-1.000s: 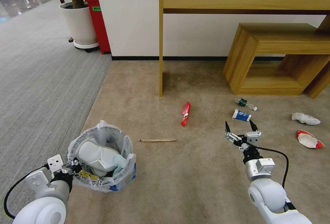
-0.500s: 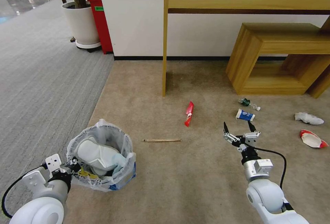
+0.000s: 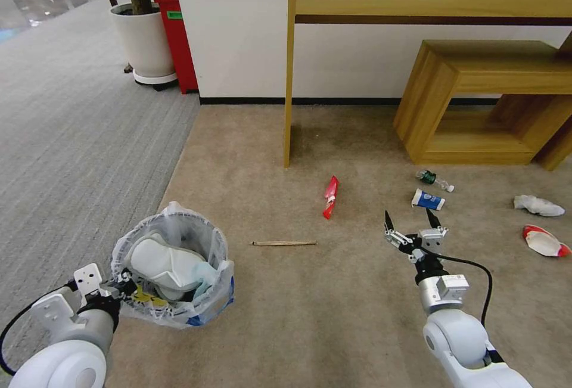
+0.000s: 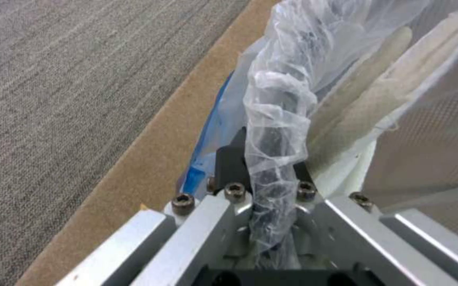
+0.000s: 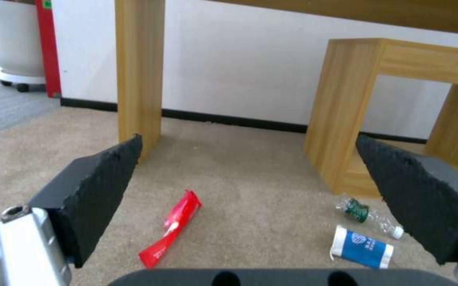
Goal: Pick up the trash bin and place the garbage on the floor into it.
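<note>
The trash bin, lined with a crinkly translucent bag, is at the lower left of the head view with a white slipper inside. My left gripper is shut on its rim; the left wrist view shows the gripper pinching the bag. My right gripper hangs open over the beige floor, empty. Ahead of it lie a red wrapper, a wooden stick, a blue-white cup, a tiny bottle, a white tissue and a red-white paper cup. The right wrist view shows the wrapper, cup and bottle between the open fingers.
A wooden desk leg stands ahead, and a low wooden shelf unit sits at the right against the white wall. A white planter and a red box stand at the far left, on grey ribbed carpet.
The whole head view has shifted, so furniture and litter sit slightly further right. Both arms keep their pose, the left still holding the bin and the right still open.
</note>
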`<state>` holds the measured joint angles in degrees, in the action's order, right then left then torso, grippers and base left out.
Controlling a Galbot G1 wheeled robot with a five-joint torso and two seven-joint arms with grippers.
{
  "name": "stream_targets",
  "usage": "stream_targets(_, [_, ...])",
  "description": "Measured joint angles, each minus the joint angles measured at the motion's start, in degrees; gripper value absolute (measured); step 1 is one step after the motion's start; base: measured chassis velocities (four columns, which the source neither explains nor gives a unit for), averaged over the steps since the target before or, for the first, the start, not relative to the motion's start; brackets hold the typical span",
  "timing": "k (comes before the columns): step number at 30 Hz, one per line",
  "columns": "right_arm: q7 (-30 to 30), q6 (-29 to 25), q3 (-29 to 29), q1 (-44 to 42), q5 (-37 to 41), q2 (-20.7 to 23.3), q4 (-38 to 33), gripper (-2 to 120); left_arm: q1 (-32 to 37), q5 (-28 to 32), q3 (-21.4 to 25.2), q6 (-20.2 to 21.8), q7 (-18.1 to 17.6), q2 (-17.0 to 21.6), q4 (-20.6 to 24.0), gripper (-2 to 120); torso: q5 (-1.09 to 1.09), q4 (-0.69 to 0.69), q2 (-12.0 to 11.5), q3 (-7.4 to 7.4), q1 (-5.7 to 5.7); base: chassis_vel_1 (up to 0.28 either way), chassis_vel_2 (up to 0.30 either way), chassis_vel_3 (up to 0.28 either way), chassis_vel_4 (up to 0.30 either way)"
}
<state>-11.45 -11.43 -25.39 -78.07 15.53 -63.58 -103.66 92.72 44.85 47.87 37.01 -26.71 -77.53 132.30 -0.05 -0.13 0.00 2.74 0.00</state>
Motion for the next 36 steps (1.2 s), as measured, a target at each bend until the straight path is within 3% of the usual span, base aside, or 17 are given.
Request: stream_targets(36, [-0.01,-0.41,0.02,-0.32,-0.91,-0.32,0.20,100,0.65,-0.76,-0.59,-0.34,0.12,-0.78,0.38,0,0.01,0.00,0.00,0.00,0.01,-0.071,0.071,0.066,-0.073])
